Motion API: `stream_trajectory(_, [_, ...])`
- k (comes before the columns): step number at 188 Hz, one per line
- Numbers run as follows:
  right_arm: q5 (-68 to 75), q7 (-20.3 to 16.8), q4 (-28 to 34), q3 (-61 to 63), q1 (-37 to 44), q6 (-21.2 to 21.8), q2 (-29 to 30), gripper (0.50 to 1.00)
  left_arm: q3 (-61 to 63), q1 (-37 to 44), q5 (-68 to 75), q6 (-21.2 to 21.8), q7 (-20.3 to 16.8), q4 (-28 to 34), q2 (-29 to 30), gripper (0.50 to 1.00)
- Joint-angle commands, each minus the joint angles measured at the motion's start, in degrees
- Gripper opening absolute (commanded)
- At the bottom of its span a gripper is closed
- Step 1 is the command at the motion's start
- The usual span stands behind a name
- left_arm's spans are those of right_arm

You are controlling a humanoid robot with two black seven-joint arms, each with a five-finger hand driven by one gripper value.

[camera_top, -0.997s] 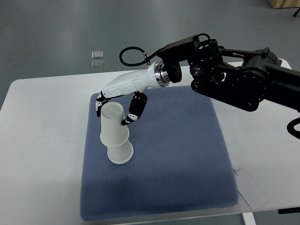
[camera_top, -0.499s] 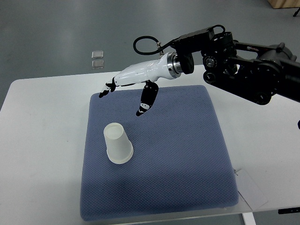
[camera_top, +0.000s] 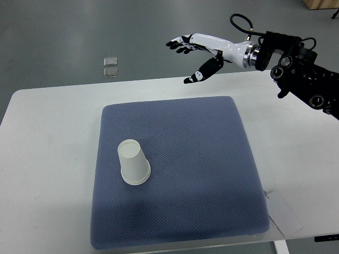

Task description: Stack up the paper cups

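A white table (camera_top: 47,159) filled most of the view, and one blue-grey textured mat (camera_top: 212,174) lay across its middle. The mat serves as the landmark here. The black right arm (camera_top: 304,79) reached in from the right edge, above the mat's far right corner. Its white hand (camera_top: 204,50) hung past the mat's far edge, well apart from everything on the mat. The fingers (camera_top: 179,45) were spread and the thumb (camera_top: 204,74) pointed down toward the table; the hand held nothing.

On the left half of the mat stood the paper cups (camera_top: 132,163), white and upside down, rim on the fabric and flat base facing up. They read as a single nested stack; how many cups were in it could not be told from this view. Nothing could be seen inside them, since the mouth faced down.

A white card (camera_top: 283,214) lay on the table just off the mat's near right corner. Beyond the table, on the grey floor (camera_top: 63,32) past the mat's far left corner, lay two small clear square pieces (camera_top: 110,66), one just behind the other.
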Motion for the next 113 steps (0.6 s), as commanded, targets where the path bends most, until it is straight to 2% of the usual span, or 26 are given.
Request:
stream_trajectory(1, [9.32, -2.55, -4.33, 0.19, -1.93, -4.98, 0.42, 0.885, 0.00, 0.01, 0.00, 0.00, 0.00, 0.00, 0.00, 1.000])
stream_trajectory(43, [28.92, -7.39, -6.61, 0.28, -3.34, -11.22, 0.42, 0.885, 0.00, 0.01, 0.00, 0.00, 0.00, 0.00, 0.00, 1.000])
stream_trajectory(66, [32.79, -7.74, -8.20, 0.54, -4.83, -13.86, 1.39, 0.887, 0.00, 0.01, 0.00, 0.00, 0.00, 0.00, 0.00, 1.000])
stream_trajectory(113, [38.24, -7.74, -12.41, 0.98, -7.74, -14.21, 2.97, 0.887, 0.00, 0.01, 0.00, 0.00, 0.00, 0.00, 0.00, 1.000])
